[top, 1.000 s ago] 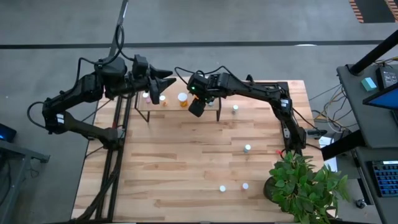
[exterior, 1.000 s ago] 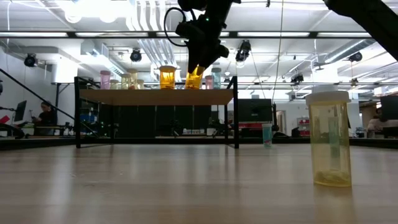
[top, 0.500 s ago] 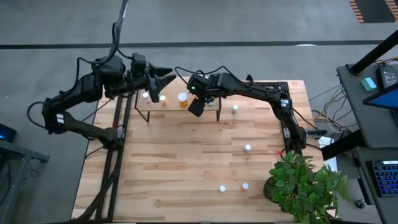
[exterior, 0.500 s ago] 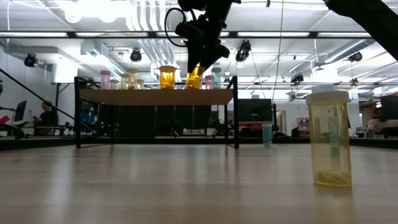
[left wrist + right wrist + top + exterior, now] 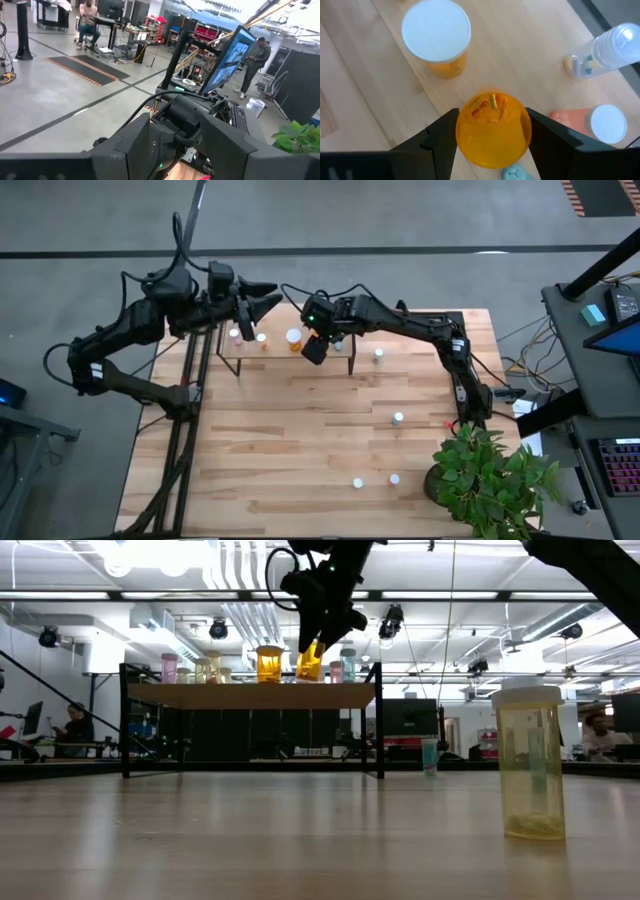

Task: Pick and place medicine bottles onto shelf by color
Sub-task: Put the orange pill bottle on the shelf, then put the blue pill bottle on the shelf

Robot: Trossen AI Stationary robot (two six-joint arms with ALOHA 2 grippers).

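We see the right gripper (image 5: 492,145) opened around a small orange translucent medicine bottle (image 5: 493,129), letting it go on the light-wood shelf on thin black legs (image 5: 250,695) at the tabletop's (image 5: 300,440) twelve o'clock edge. A second white-capped orange bottle (image 5: 436,37) stands on the shelf nearby. The left gripper (image 5: 262,298) hovers at eleven o'clock, fingers apart and empty.
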